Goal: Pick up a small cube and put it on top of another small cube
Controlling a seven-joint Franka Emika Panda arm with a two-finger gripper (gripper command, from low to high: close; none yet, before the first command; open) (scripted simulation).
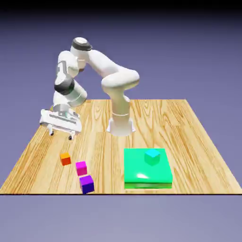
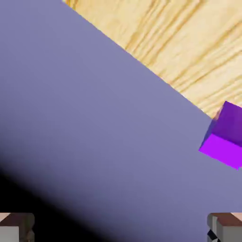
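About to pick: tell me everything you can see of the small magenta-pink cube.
The small magenta-pink cube is a plain, glossy, solid-coloured block, sitting flat on the wooden table near its front edge. It lies between the orange cube and the purple cube, close to the purple one; contact is unclear. Nothing grips it. It doesn't show in the hand view.

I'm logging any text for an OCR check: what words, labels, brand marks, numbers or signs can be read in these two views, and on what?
None: no readable text in either view.
The arm, gripper, wooden table, green block, teal cube, orange cube, magenta-pink cube and purple cube are all plain, unmarked surfaces.
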